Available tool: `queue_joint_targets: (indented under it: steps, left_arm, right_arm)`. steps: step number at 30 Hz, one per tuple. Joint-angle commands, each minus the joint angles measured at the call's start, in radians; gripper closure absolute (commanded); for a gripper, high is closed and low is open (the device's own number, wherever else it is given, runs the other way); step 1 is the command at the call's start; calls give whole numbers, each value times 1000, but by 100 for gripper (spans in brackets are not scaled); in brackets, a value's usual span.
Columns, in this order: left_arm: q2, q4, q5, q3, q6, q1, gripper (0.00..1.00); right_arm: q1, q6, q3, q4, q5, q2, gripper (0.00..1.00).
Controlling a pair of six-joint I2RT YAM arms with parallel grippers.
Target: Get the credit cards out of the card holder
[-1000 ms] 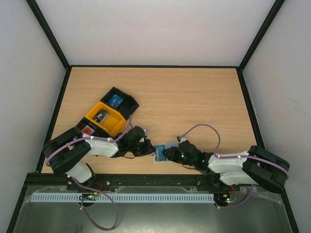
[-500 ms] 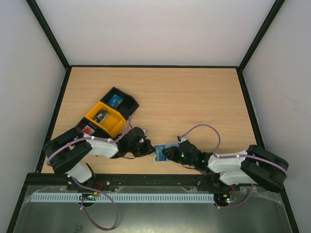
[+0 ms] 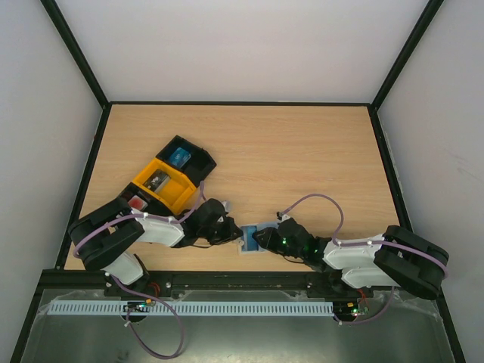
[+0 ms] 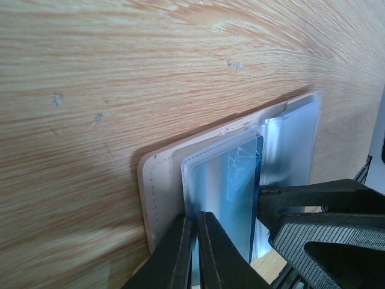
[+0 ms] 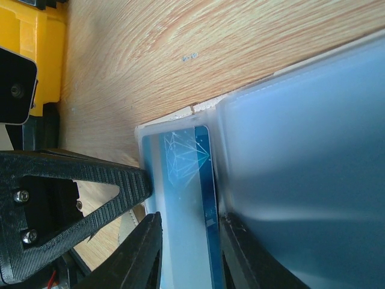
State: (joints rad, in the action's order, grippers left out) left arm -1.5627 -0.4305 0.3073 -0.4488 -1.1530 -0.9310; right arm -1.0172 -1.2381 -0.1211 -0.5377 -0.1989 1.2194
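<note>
From above, the left gripper (image 3: 234,235) and right gripper (image 3: 264,240) cover part of the holder (image 3: 249,240). Part of it runs off the bottom edge of both wrist views, and its right side is blurred in the right wrist view. Tray (image 3: 172,198) contents up-left of the holder are too small to name.

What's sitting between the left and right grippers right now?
The card holder, with a blue card in its clear sleeve, fills the gap between left gripper and right gripper. The left wrist view shows it best.
</note>
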Motion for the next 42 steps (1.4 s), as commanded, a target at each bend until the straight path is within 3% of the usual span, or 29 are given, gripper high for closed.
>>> queue_joint_targets:
  steps: [1, 18, 31, 42]
  left_arm:
    - [-47, 25, 19, 26, -4, -35, 92]
    - [-22, 19, 1, 47, -23, -34, 86]
    - [-25, -1, 4, 55, -31, -34, 97]
    - [-37, 1, 3, 56, -28, -34, 97]
  right_arm:
    - [0, 2, -36, -58, -16, 11, 73]
    - [0, 37, 18, -81, 4, -103, 80]
    - [0, 32, 27, -76, 28, -79, 87]
    - [0, 36, 21, -116, 9, -11, 98]
